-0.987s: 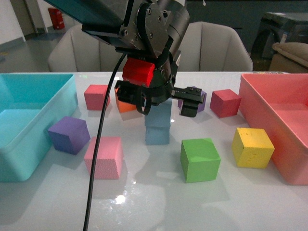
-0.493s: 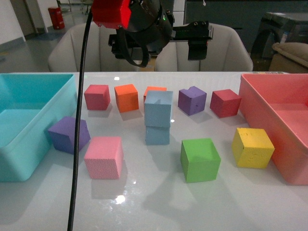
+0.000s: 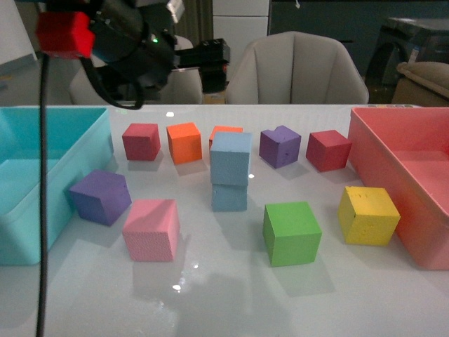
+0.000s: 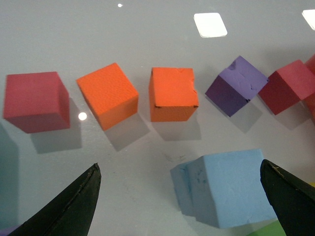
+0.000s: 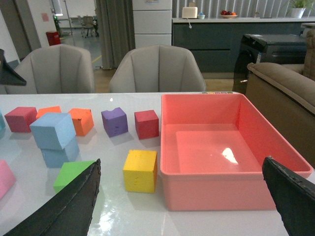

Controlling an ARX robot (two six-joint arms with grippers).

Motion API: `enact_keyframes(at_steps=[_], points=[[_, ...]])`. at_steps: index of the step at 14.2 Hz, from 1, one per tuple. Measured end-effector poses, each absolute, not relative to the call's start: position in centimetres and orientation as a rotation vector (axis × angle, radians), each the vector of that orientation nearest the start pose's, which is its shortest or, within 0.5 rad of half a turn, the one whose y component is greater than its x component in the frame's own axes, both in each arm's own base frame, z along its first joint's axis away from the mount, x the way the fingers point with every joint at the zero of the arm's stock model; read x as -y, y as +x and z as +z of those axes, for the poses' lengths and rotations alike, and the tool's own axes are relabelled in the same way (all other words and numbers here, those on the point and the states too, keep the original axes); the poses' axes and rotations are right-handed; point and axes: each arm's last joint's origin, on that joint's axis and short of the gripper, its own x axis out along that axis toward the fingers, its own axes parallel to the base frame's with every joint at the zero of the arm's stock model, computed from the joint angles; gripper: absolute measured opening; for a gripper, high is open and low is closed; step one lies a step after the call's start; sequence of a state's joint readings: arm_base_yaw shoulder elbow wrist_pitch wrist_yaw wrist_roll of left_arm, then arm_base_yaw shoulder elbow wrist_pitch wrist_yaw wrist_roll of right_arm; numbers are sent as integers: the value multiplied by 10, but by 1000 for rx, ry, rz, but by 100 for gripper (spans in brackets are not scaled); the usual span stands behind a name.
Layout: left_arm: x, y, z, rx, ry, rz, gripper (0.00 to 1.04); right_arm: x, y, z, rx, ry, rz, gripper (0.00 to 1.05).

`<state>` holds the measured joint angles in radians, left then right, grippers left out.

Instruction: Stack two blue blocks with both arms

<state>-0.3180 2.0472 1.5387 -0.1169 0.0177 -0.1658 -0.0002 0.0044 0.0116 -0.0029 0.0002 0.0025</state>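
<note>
Two pale blue blocks stand stacked at the table's middle. The upper one sits a little twisted on the lower one. My left gripper is open and empty, high above the table's far left, with the red wrist part beside it. In the left wrist view the upper blue block lies below and between the spread fingertips of the gripper, apart from both. My right gripper is open and empty, off to the right; the stack shows far from it.
A turquoise bin stands at the left and a pink bin at the right. Around the stack lie pink, purple, green and yellow cubes. Red, orange and purple cubes line the back.
My left arm has risen off the stack and swung up and to the left. The upper blue block stays on the lower one.
</note>
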Motion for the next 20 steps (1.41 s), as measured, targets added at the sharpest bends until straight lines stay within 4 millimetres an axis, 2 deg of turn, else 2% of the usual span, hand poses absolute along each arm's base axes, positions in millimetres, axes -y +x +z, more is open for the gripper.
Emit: enact_keyframes(at_steps=[3,5,6,7,9,10,11,12,13,14,16,20], points=[[112,406,231,-551,-90,-299,98,0,97,167,4,2,0,98],[94,372,236,-489,-61,-336,98,0,97,167,4,2,0,98],[88,356,236,-323,-20,-274,93,0,97,167,4,2,0,98],[74,338,234,-174,-8,-130,82,0,97,167,5,2,0,98],[33,281,229,13,-20,3,57,0,97,167,4,2,0,98],[16,254,224,23,-20,23,44,0,97,167,4,2,0,98],[3,227,210,-14,-17,7,31,0,97,167,4,2,0,98],[-1,207,197,-28,-18,19,17,0,97,167,4,2,0,98],[-1,199,197,-10,-18,6,4,0,97,167,4,2,0,98],[0,191,196,6,-15,-1,2,0,97,167,4,2,0,98],[0,176,185,-15,-15,0,2,0,97,167,4,2,0,98],[0,153,177,-10,-15,0,2,0,97,167,4,2,0,98]])
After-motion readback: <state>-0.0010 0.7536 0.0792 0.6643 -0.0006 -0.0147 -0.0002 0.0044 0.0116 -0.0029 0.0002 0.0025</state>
